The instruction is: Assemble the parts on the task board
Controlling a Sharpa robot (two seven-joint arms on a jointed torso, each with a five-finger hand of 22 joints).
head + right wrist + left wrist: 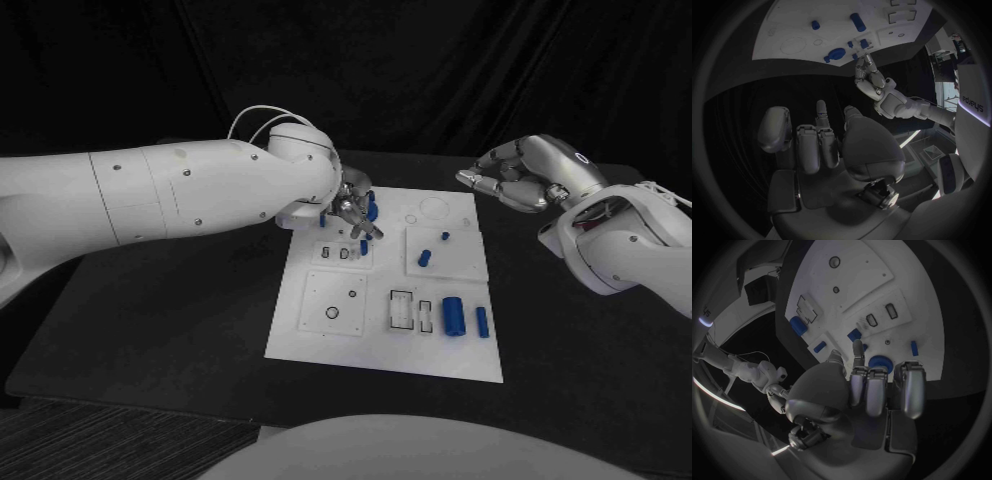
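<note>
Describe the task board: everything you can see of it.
The task board is a flat white rectangular plate lying on the black table, made of several panels with round holes and rectangular slots. Small blue parts lie or stand on it. The left hand works over its far end; the right hand hovers off it.

Dim scene, black surround; white task board (pixel 387 300) bright; fisheye edges bent.
</note>
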